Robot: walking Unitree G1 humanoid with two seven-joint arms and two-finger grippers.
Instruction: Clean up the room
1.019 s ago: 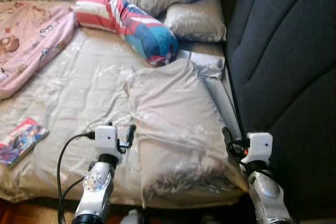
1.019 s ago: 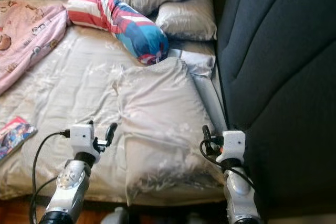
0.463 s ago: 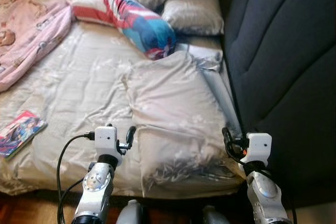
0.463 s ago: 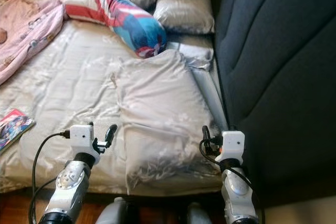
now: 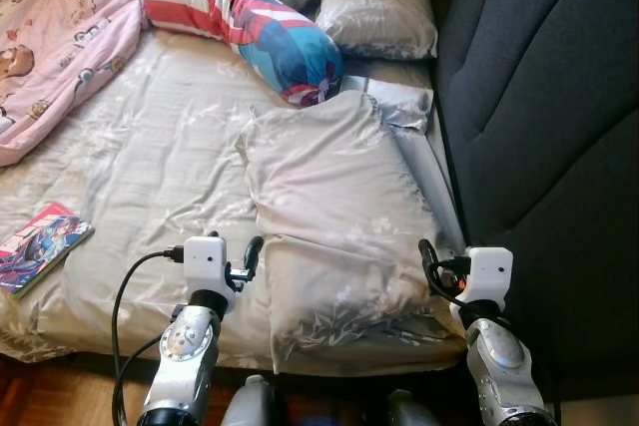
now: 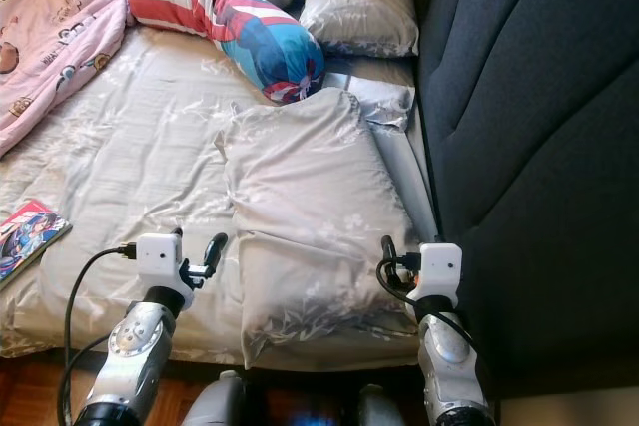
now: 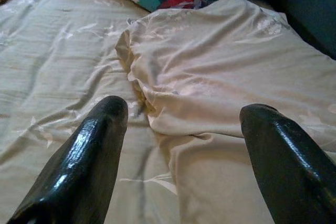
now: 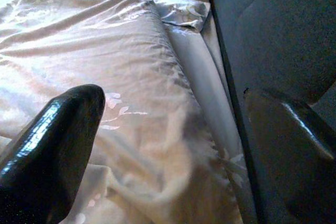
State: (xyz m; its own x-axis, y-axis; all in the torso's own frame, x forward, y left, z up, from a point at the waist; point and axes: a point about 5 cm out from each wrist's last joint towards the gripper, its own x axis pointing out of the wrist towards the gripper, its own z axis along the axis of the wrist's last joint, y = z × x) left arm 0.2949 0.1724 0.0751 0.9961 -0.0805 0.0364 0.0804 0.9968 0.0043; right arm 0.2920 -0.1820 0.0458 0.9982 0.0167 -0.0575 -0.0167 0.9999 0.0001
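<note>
Pillow [image 5: 339, 216] at 12 o'clock lies between left gripper [image 7: 178, 129] and right gripper [image 8: 173, 129], both spread, apparently awaiting a two-sided grasp.

home bedroom, unmade bed [image 5: 150, 167], grey pillows [image 5: 379, 17], pink blanket [image 5: 50, 57], dark padded headboard [image 5: 549, 97]

Ahead of left tool [image 7: 178, 145]: open bed sheet [image 5: 150, 177], passable. Beige pillow [image 5: 334, 216] lies between both tools. Dark headboard [image 5: 539, 117] blocks immediately beside right tool [image 8: 173, 129].
</note>
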